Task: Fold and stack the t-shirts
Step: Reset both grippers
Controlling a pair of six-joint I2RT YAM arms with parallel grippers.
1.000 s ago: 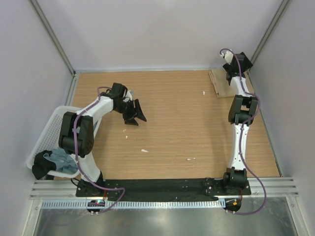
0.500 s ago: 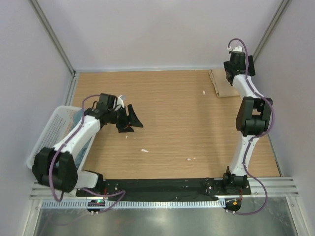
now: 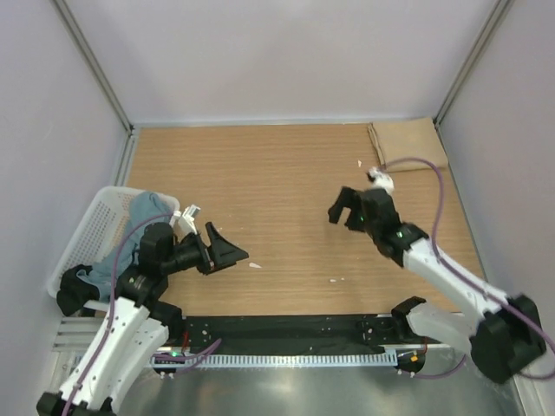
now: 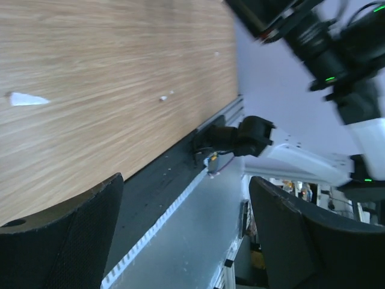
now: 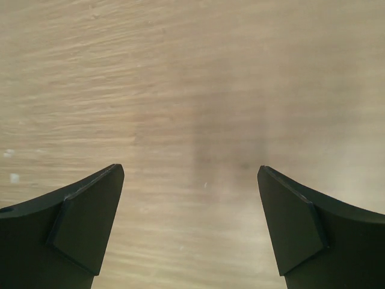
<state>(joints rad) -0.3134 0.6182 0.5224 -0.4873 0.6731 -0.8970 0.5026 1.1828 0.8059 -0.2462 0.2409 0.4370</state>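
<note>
The tan-beige t-shirt (image 3: 408, 143) lies folded flat in the far right corner of the table (image 3: 286, 165). It is well apart from the right gripper (image 3: 345, 211), which hangs over bare wood with its 2 fingers spread wide and empty. The grey-blue t-shirt (image 3: 139, 227) sits heaped in the white basket (image 3: 87, 227) at the left edge, near the left gripper (image 3: 227, 251). That gripper is also wide open and holds nothing.

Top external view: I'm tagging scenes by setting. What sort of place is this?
Likely a robot lab cell: two arms bolted to a wooden table, plain walls around, a basket holding a shirt.
</note>
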